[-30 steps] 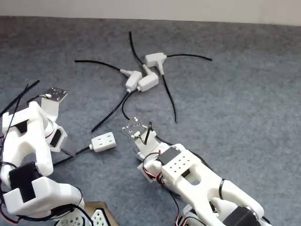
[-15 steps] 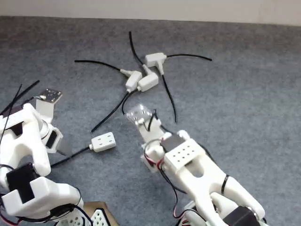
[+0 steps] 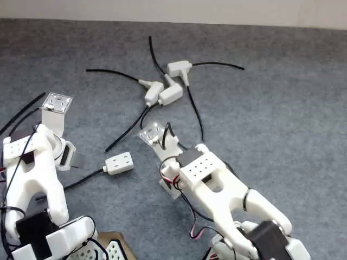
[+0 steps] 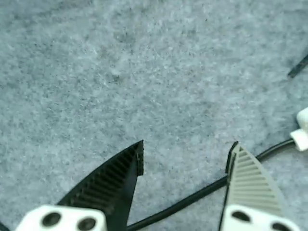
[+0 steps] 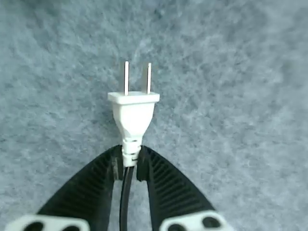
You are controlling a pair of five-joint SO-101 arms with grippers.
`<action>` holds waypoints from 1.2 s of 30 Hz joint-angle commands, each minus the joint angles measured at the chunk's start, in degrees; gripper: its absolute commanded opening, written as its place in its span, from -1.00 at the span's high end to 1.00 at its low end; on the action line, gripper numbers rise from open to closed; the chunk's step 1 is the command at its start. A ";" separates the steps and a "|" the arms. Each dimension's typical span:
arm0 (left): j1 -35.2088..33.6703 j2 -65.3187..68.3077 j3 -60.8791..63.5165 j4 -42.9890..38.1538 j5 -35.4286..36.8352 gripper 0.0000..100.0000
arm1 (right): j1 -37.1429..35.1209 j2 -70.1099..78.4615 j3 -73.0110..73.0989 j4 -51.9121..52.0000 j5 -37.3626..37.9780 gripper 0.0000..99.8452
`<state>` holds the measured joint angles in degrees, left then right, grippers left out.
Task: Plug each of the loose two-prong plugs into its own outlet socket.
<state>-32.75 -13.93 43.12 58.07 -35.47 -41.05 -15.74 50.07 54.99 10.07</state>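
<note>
The right gripper [image 5: 129,162] is pinched tight on the plug [image 5: 132,113] at its neck, so its two prongs [image 5: 126,77] stick out front, ready to push in (I guess); the left gripper [image 4: 186,155] hangs spread wide over the black cord [image 4: 192,195] of the one nearby socket [image 3: 119,162], maybe to hold it; three more white cord ends [image 3: 171,95] lie bunched farther off.

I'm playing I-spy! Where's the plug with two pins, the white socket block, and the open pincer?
plug [image 5: 133,113]: right wrist view, its white body.
socket block [image 3: 119,162]: high view, its top face.
left pincer [image 4: 186,147]: left wrist view, midway between its tips.
</note>
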 commanded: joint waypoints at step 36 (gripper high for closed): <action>-4.70 -1.98 1.98 -0.88 -7.12 0.42 | -1.01 5.76 -5.93 -6.11 -4.04 0.77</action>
<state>-37.23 -14.02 45.41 57.71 -42.07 -41.93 -9.76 46.64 50.77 7.25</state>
